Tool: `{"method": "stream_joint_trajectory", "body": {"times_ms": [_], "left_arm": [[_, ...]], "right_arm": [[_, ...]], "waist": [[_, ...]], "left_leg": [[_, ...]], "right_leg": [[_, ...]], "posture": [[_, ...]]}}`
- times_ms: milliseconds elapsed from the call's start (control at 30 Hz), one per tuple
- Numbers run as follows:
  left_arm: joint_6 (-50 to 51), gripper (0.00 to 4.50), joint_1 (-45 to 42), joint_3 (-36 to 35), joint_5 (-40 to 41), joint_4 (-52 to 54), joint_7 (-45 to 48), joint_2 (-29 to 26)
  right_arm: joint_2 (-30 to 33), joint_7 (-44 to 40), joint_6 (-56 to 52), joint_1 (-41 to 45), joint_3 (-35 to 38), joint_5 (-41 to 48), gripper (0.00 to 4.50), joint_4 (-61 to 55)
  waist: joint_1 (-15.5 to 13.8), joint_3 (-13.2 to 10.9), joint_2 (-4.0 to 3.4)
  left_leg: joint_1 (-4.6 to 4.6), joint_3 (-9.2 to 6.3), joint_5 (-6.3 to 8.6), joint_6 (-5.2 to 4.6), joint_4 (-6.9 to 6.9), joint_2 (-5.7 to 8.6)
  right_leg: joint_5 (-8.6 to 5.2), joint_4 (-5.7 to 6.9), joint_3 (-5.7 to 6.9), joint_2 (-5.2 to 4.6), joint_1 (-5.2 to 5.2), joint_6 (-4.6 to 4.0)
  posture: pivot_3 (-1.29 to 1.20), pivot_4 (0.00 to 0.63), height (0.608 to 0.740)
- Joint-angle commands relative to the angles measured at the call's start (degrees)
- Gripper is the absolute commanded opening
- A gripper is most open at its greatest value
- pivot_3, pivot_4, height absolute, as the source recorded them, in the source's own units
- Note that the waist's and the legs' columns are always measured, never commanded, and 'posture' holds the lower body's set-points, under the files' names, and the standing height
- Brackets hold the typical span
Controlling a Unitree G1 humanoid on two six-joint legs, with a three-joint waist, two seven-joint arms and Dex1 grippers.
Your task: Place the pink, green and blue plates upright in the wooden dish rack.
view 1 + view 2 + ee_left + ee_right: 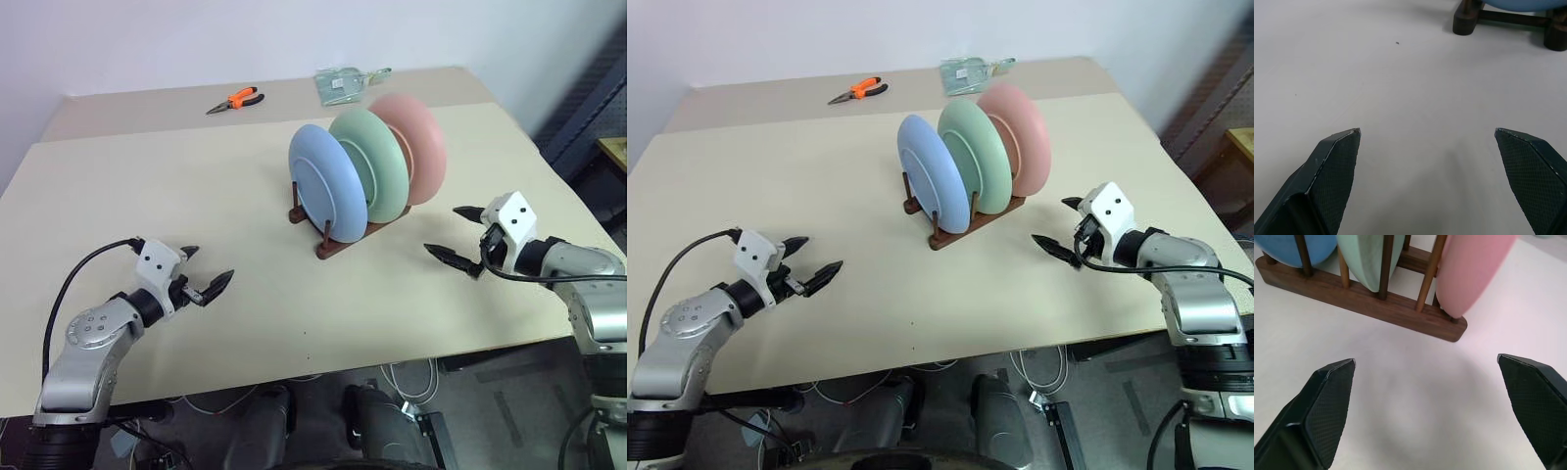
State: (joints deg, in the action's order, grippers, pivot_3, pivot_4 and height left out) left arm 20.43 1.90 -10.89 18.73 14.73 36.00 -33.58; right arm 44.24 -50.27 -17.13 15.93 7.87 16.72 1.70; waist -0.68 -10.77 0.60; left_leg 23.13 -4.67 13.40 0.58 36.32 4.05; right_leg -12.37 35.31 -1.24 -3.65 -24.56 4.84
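on my left side i see the left gripper (208, 269) low over the pale desk (176, 186), its jaws spread wide with nothing between them, well apart from the rack. the left wrist view confirms it: two dark fingertips (1337, 161) set far apart over bare desk.

further back on the desk lie orange-handled pliers (235, 99), and to their right a clear plastic dustpan (345, 84) near the far edge.

in the middle of the desk stands the wooden dish rack (338, 240), dark brown, with thin upright pegs. all three plates stand upright in it, one behind another: the blue plate (323, 181) nearest me, the green plate (377, 162) in the middle, and the pink plate (416, 147) at the far end. in the right wrist view each plate's edge sits between pegs on the base rail.

on my right, the right gripper (458, 235) hangs just above the desk, near the rack but clear of it, pointing toward it. its jaws are spread wide and hold nothing.
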Motion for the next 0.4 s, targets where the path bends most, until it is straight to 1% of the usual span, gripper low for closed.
{"method": "stream_joint_trajectory", "body": {"times_ms": [33, 167, 400], "left_arm": [[-1.2, 4.50, 0.5, -0.9, -0.2, 2.4, -1.1, 0.5], [-0.3, 4.50, 1.1, 0.0, -0.7, 4.5, -2.5, 1.4], [0.4, 4.50, 3.1, -0.7, -1.4, 7.1, -5.4, 2.6]], "right_arm": [[-0.3, -0.7, 1.1, 1.7, 0.8, 0.6, 4.47, 2.2], [-1.7, -0.5, 3.8, 3.4, -0.1, -0.4, 4.47, 6.5], [-4.2, 0.3, 8.2, 7.1, -1.9, -3.3, 4.47, 14.9]], "waist": [[0.1, 0.0, 0.00], [0.1, 0.0, 0.00], [0.1, 0.0, -0.01]], "left_leg": [[-0.01, 0.01, 0.00, 0.00, -0.01, 0.00], [-0.02, 0.01, 0.00, 0.00, -0.01, 0.00], [-0.04, 0.02, 0.00, 0.00, -0.01, 0.00]], "right_leg": [[0.00, 0.00, -0.01, 0.00, 0.00, 0.01], [0.01, 0.00, -0.02, 0.00, 0.00, 0.01], [0.02, 0.02, -0.03, 0.01, 0.00, 0.02]], "posture": [[0.00, 0.150, 0.740], [0.00, 0.150, 0.740], [0.00, 0.150, 0.740]]}}
